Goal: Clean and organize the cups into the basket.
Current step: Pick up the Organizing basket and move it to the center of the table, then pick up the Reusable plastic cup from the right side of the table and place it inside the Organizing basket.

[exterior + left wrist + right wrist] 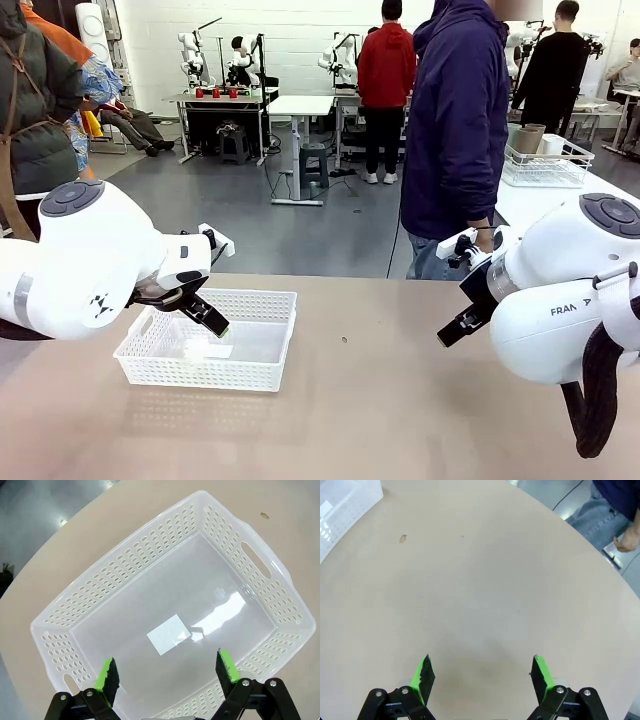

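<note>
Left fingers gape over basket, right fingers over open tabletop.

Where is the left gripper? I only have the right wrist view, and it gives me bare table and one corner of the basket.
Observer: The left gripper hangs over the basket, jaws open, pointing down into it.
Operator: Anything inside the basket?
Observer: No cups. There's just a white rectangular label flat on its floor.
Operator: So where are the cups?
Observer: Tan cups stand in a white wire rack on another table at the far right, beyond the person at the far side of ours.
</note>
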You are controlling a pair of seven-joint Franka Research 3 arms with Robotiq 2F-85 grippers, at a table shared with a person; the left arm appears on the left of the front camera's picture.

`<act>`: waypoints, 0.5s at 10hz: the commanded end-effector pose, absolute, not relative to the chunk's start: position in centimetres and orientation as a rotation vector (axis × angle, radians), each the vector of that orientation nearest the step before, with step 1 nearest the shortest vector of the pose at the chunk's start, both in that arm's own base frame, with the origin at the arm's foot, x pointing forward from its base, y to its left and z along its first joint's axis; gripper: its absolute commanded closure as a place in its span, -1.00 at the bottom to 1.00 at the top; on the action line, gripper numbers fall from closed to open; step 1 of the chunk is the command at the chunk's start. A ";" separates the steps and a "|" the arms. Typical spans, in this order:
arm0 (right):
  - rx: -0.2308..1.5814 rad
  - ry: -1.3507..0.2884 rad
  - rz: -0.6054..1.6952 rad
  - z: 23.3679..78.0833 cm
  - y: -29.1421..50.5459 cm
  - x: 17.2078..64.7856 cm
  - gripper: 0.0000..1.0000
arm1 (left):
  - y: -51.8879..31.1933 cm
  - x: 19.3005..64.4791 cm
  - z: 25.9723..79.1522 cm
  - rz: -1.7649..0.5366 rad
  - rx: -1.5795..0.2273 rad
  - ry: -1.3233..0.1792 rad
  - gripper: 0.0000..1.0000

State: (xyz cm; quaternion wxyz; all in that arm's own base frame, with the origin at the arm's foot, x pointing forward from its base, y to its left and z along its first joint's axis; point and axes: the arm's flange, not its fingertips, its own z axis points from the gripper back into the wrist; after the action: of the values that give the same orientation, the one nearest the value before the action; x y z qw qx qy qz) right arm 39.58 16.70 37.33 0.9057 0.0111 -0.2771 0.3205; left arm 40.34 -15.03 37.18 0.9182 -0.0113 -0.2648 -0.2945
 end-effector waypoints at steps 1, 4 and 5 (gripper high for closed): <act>0.023 -0.572 0.662 37.3 16.7 39.6 -1.00 | -15.0 40.4 37.2 -0.606 -0.023 -0.545 -1.00; 0.023 -0.572 0.662 37.3 16.7 39.6 -1.00 | -15.0 40.4 37.2 -0.606 -0.023 -0.545 -1.00; -0.013 -0.581 0.658 38.2 16.7 38.8 -1.00 | -15.0 40.3 37.2 -0.606 -0.023 -0.545 -1.00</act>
State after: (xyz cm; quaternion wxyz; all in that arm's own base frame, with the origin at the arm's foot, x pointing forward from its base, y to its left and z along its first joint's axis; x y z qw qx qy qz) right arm 39.59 16.63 37.58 0.9045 0.0083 -0.2795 0.3219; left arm 40.34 -15.03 37.18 0.9182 -0.0113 -0.2648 -0.2945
